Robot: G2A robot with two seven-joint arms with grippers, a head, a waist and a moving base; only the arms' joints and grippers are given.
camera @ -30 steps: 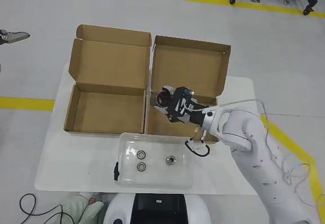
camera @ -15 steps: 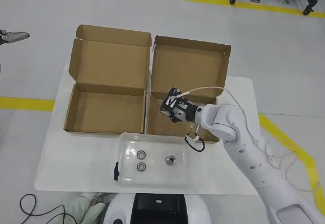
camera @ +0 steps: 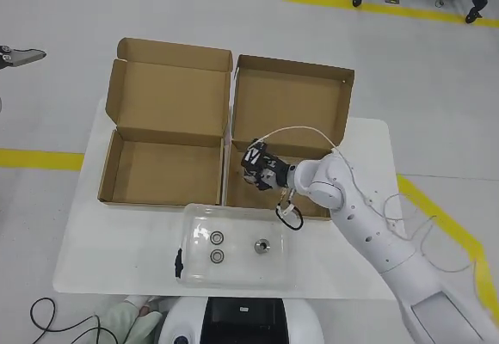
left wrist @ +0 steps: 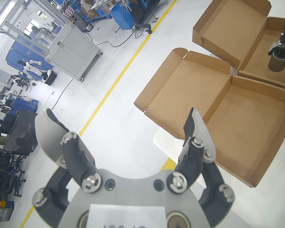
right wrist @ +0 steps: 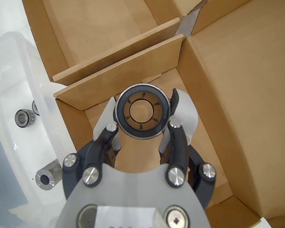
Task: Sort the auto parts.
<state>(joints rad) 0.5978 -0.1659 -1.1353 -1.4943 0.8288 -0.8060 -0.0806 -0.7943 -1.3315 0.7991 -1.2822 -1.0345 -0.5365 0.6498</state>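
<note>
Bearing (right wrist: 142, 132) being clenched across outer ring by right hand (right wrist: 142, 98), being held low inside right box (camera: 292, 99), seemingly for release there; left hand (left wrist: 123, 124) being held spread, empty, well apart from right box; smaller parts (camera: 218, 234) being stored in clear bin (camera: 237, 268) just beside right box.

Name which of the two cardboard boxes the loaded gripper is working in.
The box on the robot's right: the right gripper holds a black-rimmed bearing inside it, by the wall next to the left box.

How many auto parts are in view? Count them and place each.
4: a small bearing, a second small bearing and a metal sleeve in the clear bin; a large bearing in the right gripper.
</note>
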